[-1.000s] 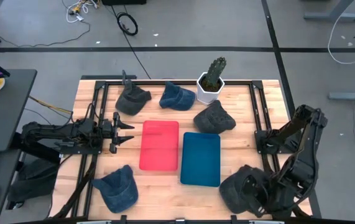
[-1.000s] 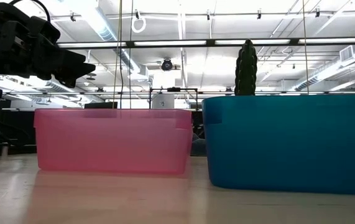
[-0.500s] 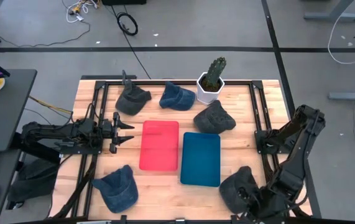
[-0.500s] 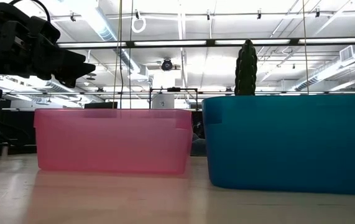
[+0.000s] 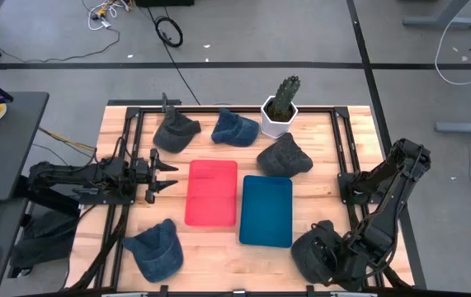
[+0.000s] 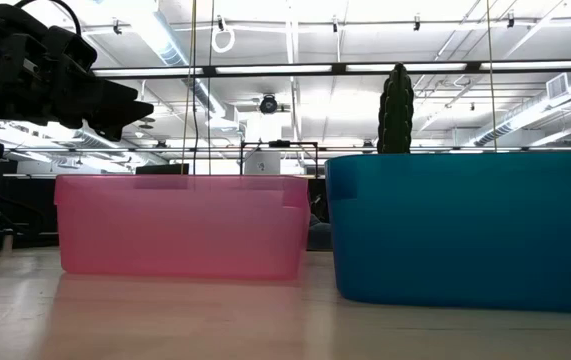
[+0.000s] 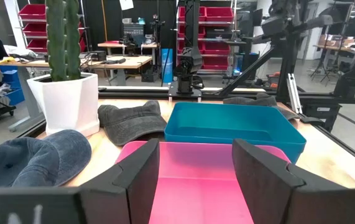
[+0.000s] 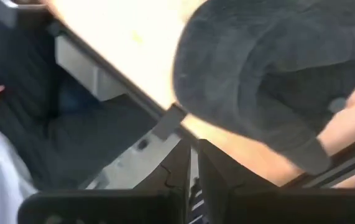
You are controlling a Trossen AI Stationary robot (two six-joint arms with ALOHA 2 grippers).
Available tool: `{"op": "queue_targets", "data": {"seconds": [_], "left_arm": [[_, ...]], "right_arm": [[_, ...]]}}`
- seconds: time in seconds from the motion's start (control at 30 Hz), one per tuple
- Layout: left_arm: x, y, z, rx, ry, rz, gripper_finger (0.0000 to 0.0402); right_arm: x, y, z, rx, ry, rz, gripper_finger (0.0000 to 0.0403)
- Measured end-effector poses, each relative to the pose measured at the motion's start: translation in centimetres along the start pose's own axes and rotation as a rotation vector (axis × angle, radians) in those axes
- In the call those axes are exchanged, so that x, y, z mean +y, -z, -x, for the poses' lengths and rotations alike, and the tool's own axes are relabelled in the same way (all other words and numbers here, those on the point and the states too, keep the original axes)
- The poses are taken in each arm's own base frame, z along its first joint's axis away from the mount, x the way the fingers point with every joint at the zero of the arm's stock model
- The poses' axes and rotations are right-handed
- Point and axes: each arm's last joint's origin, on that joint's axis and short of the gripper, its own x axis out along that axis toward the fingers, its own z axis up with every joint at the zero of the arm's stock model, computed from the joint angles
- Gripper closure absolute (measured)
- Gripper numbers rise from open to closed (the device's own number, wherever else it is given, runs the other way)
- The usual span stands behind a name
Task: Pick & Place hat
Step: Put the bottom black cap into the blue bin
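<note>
Several hats lie crown up on the wooden table. A dark grey hat (image 5: pixel 311 250) sits at the near right corner and fills much of the right wrist view (image 8: pixel 276 74). My right gripper (image 5: pixel 340 268) hangs beside it at the table's near edge, pointing steeply down. Its fingers (image 8: pixel 194 168) are shut with nothing between them. My left gripper (image 5: pixel 165 173) waits level and open at the table's left, facing the pink bin (image 7: pixel 196 180). In the middle, a pink bin (image 5: pixel 212 192) and a teal bin (image 5: pixel 266 210) stand side by side.
Other hats: blue (image 5: pixel 154 249) near left, dark grey (image 5: pixel 174 132) and blue (image 5: pixel 235 128) at the far edge, dark grey (image 5: pixel 284 157) behind the teal bin. A potted cactus (image 5: pixel 280 107) stands far back. A black metal frame (image 5: pixel 346 148) rims the table.
My right gripper has sunk toward the dark grey hat at the near right corner, staying shut. The hat has not moved.
</note>
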Motion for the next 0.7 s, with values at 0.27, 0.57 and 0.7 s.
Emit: {"op": "queue_targets", "data": {"seconds": [0.27,0.57,0.7], "left_arm": [[0.0,0.0,0.0,0.001,0.0,0.0,0.0195],[0.0,0.0,0.0,0.001,0.0,0.0,0.0195],[0.0,0.0,0.0,0.001,0.0,0.0,0.0195]], "right_arm": [[-1.0,-0.7,-1.3,0.014,0.097,-0.046,0.0367],[-2.0,-1.0,-2.4,0.015,0.161,0.041,0.0355],[-2.4,-1.1,-2.7,0.009,0.191,0.034,0.0317]]}}
